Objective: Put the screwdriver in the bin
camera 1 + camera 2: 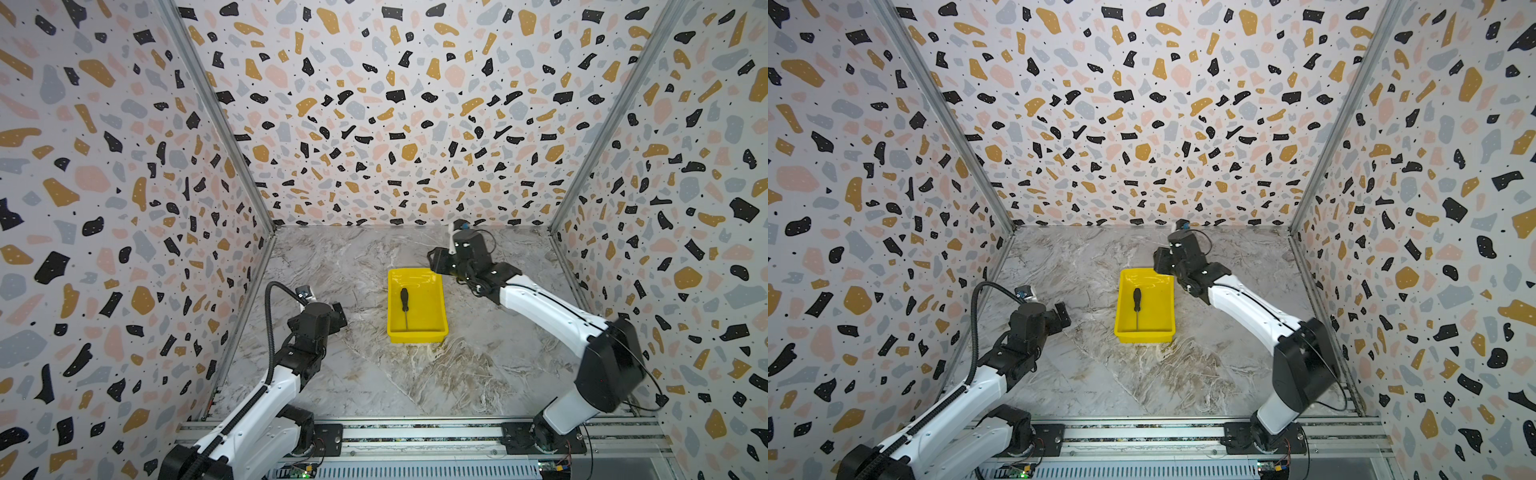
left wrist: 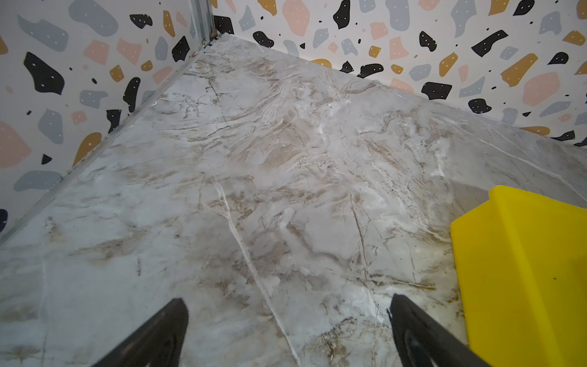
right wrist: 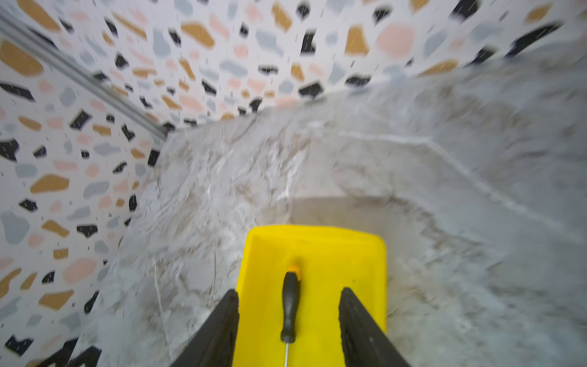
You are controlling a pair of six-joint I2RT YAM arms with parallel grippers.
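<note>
The screwdriver [image 1: 404,301] [image 1: 1136,301], with a black handle, an orange cap and a thin shaft, lies loose on the floor of the yellow bin [image 1: 417,336] [image 1: 1144,336], cap toward the back wall. In both top views my right gripper [image 1: 435,261] [image 1: 1160,260] hovers over the bin's far right corner. In the right wrist view it [image 3: 289,295] is open, its fingers well clear of the screwdriver [image 3: 290,305] in the bin [image 3: 317,248] below. My left gripper [image 1: 338,316] [image 2: 287,302] is open and empty, left of the bin [image 2: 524,270].
The marble tabletop [image 1: 415,374] is walled on three sides by terrazzo-patterned panels [image 1: 395,124]. A metal rail [image 1: 415,434] carrying both arm bases runs along the front edge.
</note>
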